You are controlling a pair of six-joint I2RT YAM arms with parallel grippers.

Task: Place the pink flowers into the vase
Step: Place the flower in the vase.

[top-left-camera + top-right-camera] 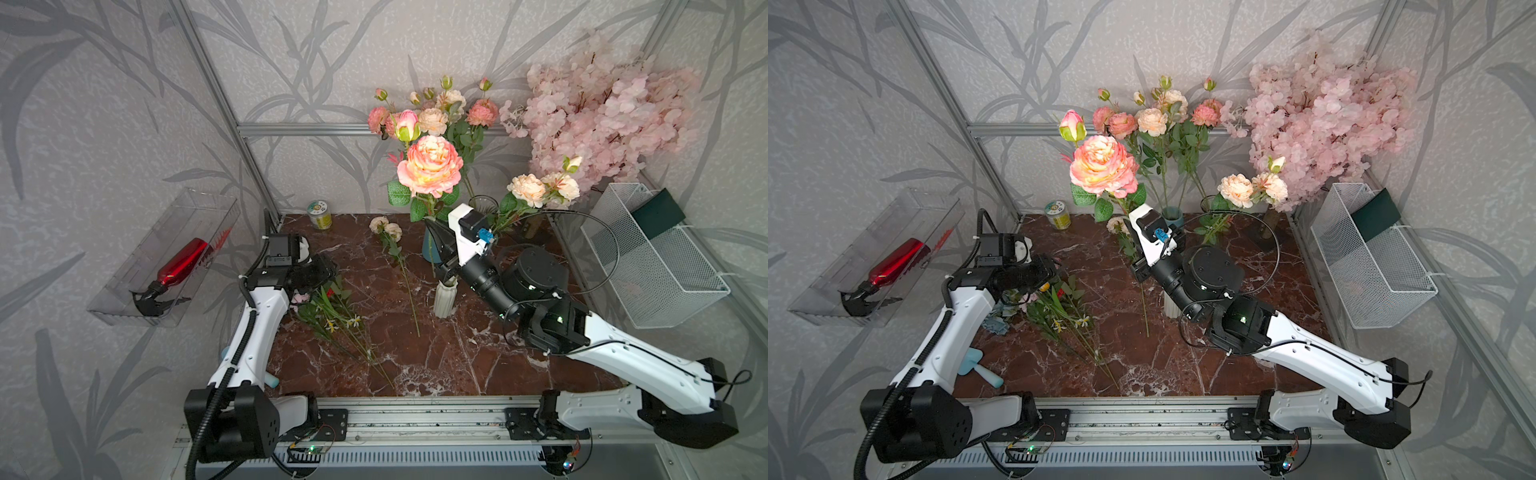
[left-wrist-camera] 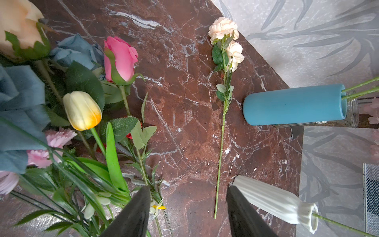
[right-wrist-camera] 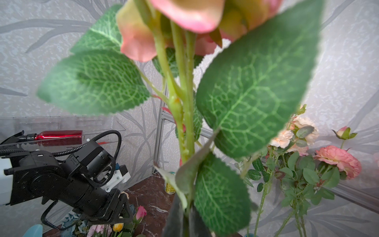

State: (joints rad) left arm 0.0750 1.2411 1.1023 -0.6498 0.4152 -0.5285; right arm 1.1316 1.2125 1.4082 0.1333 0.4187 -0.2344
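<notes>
In a top view, my right gripper (image 1: 433, 232) is clamped on the pink flowers (image 1: 430, 166) stem: bloom above, stem foot at the white vase (image 1: 445, 299). Jar (image 1: 319, 214) label unreadable. Left wrist: left gripper (image 2: 188, 187) jaws apart, empty, loose peach spray (image 2: 224, 47) on the table (image 2: 184, 102) ahead. Right wrist: stem rises straight out of the grip.

Marble table (image 1: 457, 361): peach spray (image 2: 219, 57), white vase (image 1: 445, 297)

Big pink flower (image 1: 430, 170) upright w/ stem in white ribbed vase (image 1: 444, 301); peach spray (image 1: 393, 232) lies flat nearby.

White vase (image 1: 444, 303) half behind right arm (image 1: 490, 286); pink flower (image 3: 190, 16) blurred, cropped.
</notes>
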